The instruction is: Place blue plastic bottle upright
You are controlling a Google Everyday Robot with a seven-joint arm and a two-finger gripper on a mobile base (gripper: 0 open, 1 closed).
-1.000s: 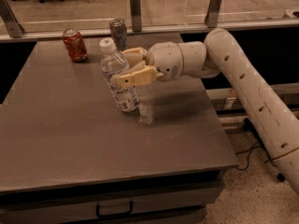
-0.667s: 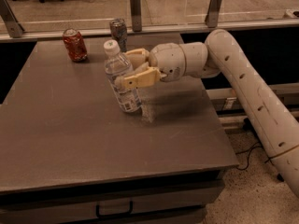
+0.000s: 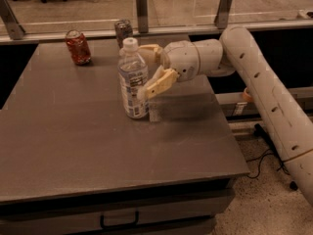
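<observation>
The blue plastic bottle point(image 3: 133, 82), clear with a white cap and a pale label, stands upright on the grey table point(image 3: 73, 141), right of centre. My gripper point(image 3: 143, 71) is at the bottle's right side, at label height. Its jaws are spread wider than the bottle. The near finger point(image 3: 157, 84) lies by the bottle's front right. The far finger point(image 3: 150, 50) is behind the bottle near its shoulder.
A red drink can point(image 3: 78, 47) stands at the table's back left. A silver drink can point(image 3: 123, 32) stands at the back edge just behind the bottle. A glass partition with metal posts point(image 3: 142, 9) runs behind the table. The table's right edge is under my arm.
The bottle went from tilted in my grip to upright with its base on the table. The fingers have spread apart from it.
</observation>
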